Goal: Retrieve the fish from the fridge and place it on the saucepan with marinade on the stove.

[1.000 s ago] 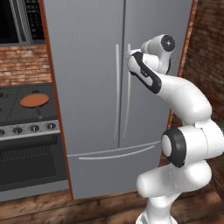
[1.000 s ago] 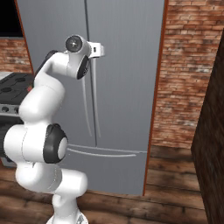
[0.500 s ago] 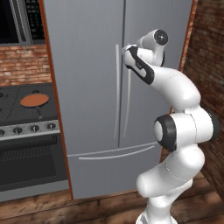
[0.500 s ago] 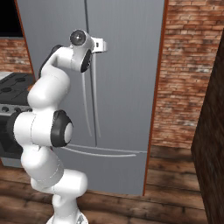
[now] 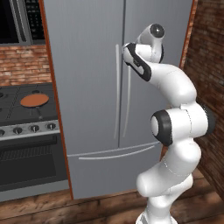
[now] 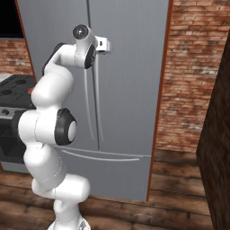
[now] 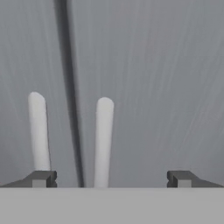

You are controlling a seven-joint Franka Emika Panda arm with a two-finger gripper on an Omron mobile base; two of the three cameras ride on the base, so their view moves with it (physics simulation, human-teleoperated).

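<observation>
Facing the closed fridge (image 5: pixel 87 87), the gripper (image 7: pixel 111 179) stands with its jaws wide apart and nothing between them. Ahead of the jaws lies the grey steel front, split by a dark vertical seam (image 7: pixel 70 87) between the double doors. Two pale, long vertical handles flank the seam: the left handle (image 7: pixel 38 131) rises just above the left jaw, while the right handle (image 7: pixel 103 140) stands between the jaws, nearer the left one. Off to the side, the saucepan (image 5: pixel 35 101) with reddish-brown marinade rests on the stove (image 5: pixel 17 113).
</observation>
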